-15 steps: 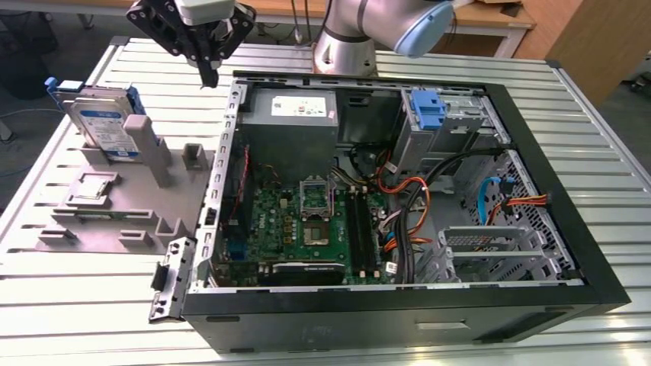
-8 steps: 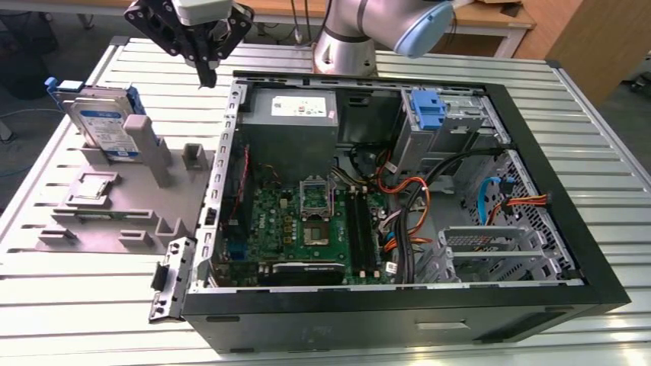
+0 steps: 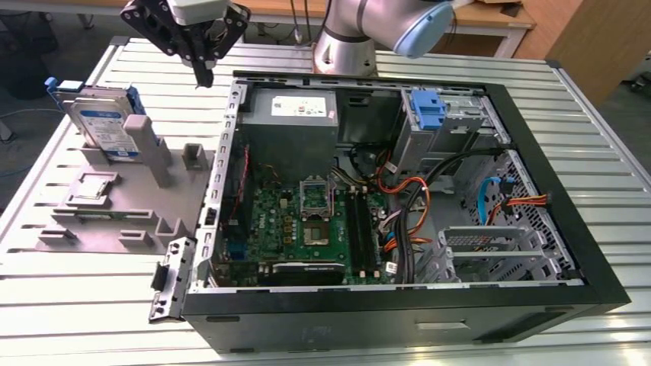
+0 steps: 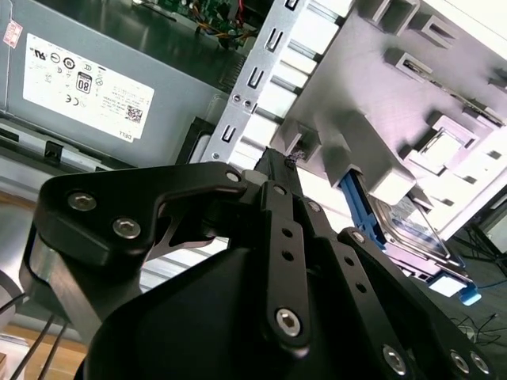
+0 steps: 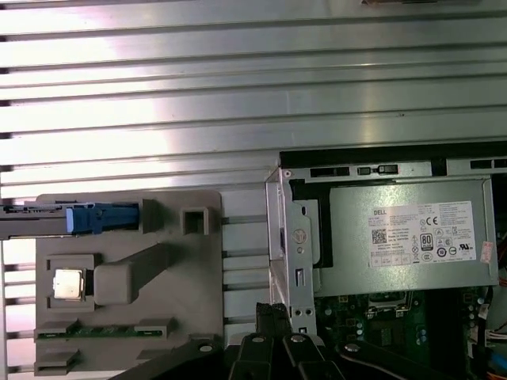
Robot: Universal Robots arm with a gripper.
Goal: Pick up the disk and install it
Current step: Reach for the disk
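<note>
Ribbed metal counter (image 3: 600, 137) carrying an open computer case (image 3: 407, 320) and, toward the exterior view's left, a grey fixture (image 3: 122, 213).

The case lies on its side with the panel off, so the power supply (image 3: 295, 110) and the drive cage with its blue bracket (image 3: 428, 107) face upward. This presumably lets them be reached from above.

The disk (image 3: 107, 126) stands on edge in a slot at the far end of the fixture, propped against a grey post, with its labelled face turned outward. This upright seating most likely leaves both flat sides free for a pinch grasp. In the first wrist view the disk (image 5: 47, 212) appears edge-on. In the second wrist view its silver body and blue frame (image 4: 412, 229) lie just beyond the fixture's blocks. A small silver chip (image 3: 94, 187) sits in a separate recess of the fixture.

The hand (image 3: 206, 72) hangs from the arm (image 3: 356, 30) above the strip of counter between fixture and case, near the corner by the power supply. Its fingers are drawn together with nothing between them. It is clear of the disk and touches nothing, so the disk is not yet picked up.
</note>
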